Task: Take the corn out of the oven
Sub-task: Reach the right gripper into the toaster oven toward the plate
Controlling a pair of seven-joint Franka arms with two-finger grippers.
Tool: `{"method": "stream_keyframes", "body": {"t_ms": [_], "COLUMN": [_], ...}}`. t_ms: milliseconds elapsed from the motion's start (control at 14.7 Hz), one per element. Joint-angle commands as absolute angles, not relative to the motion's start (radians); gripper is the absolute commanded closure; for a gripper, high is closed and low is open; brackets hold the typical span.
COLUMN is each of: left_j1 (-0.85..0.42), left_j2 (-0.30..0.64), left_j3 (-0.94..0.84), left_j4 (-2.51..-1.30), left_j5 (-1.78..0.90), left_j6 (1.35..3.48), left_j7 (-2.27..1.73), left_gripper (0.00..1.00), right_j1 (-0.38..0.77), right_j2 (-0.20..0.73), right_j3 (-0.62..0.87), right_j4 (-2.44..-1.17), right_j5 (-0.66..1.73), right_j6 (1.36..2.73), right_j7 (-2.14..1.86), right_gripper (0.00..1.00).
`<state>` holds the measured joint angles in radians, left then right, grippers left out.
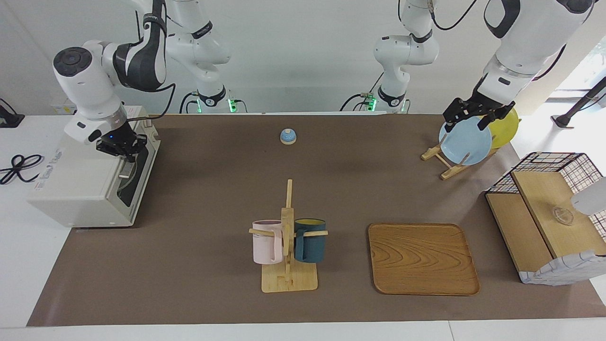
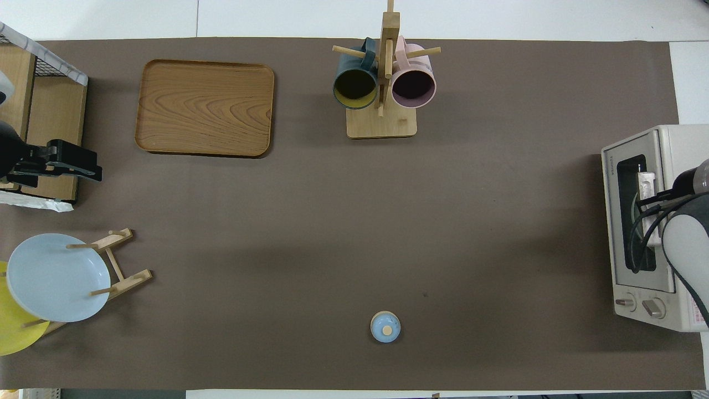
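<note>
The off-white oven (image 1: 80, 189) stands at the right arm's end of the table, and its dark glass door (image 1: 137, 180) looks closed. It also shows in the overhead view (image 2: 664, 138). My right gripper (image 1: 124, 168) is down at the top edge of the door, by the handle; in the overhead view this gripper (image 2: 646, 187) lies over the door glass. The corn is hidden. My left gripper (image 1: 466, 124) waits, open and empty, in the air near the plate rack; it also shows in the overhead view (image 2: 69, 165).
A mug rack (image 1: 289, 279) holds a pink mug (image 1: 266, 241) and a dark teal mug (image 1: 310, 239). A wooden tray (image 1: 421, 258), a small blue bell (image 1: 288, 136), a rack with a blue plate (image 1: 466, 142) and a yellow plate (image 1: 505, 127), and a wooden box with a wire basket (image 1: 544, 222) are on the table.
</note>
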<state>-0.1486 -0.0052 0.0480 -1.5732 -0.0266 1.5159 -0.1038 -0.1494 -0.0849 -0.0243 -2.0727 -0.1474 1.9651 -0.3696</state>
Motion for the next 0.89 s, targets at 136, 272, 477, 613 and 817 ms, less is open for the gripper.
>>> {"method": "stream_keyframes", "body": {"t_ms": [136, 272, 477, 613, 817], "left_j1": [-0.137, -0.137, -0.137, -0.137, -0.137], "left_j2": [-0.014, -0.014, -0.014, -0.014, -0.014], "left_j3": [0.043, 0.043, 0.043, 0.043, 0.043], "left_j4": [-1.582, -1.582, -1.582, -1.582, -1.582], "left_j5": [-0.037, -0.037, -0.037, -0.037, -0.037], "left_j6": [1.503, 1.503, 1.503, 1.503, 1.503], "left_j7": [-0.098, -0.098, -0.098, -0.098, -0.098], "left_gripper": [0.0, 0.0, 0.0, 0.0, 0.0], "right_j1": [-0.124, -0.085, -0.077, -0.077, -0.046], "right_j2": [-0.012, 0.0, 0.009, 0.028, 0.028], "right_j3": [-0.02, -0.02, -0.02, -0.02, -0.02], "right_j4": [-2.141, -2.143, -2.183, -2.204, -2.215], "right_j5": [-0.153, -0.152, -0.127, -0.098, -0.094], "right_j6": [2.069, 2.074, 2.141, 2.186, 2.198], "right_j7": [-0.313, -0.269, -0.255, -0.253, -0.232], "right_gripper": [1.0, 1.0, 1.0, 1.0, 1.0]}}
